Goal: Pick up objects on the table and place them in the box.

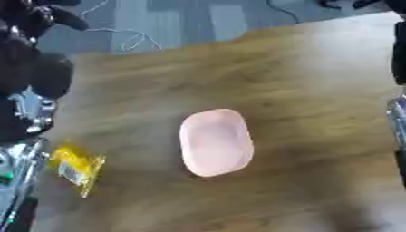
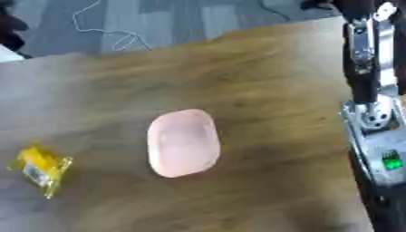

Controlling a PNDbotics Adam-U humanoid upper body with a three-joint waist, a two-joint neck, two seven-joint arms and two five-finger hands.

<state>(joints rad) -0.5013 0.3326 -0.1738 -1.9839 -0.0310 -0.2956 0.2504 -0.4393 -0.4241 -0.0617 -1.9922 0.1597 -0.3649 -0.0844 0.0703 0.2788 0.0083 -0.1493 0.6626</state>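
Looking down, we saw a smooth pink rounded-square box [image 1: 215, 142] lying mid-table on the grained wooden table [image 1: 301, 81], with a crinkly yellow packet [image 1: 77, 166] at its nine o'clock. Both arms flanked the edges; we couldn't tell the fingers' state.

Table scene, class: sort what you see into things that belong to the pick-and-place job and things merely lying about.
Belongs to the job:
- pink rounded-square tray, mid-table, apparently the box
- yellow packet, near the table's left edge, apart from the tray

Just lying about:
- white cable on the floor beyond the table
- wooden table itself, the work surface

Both hands and arm parts show at the sides.
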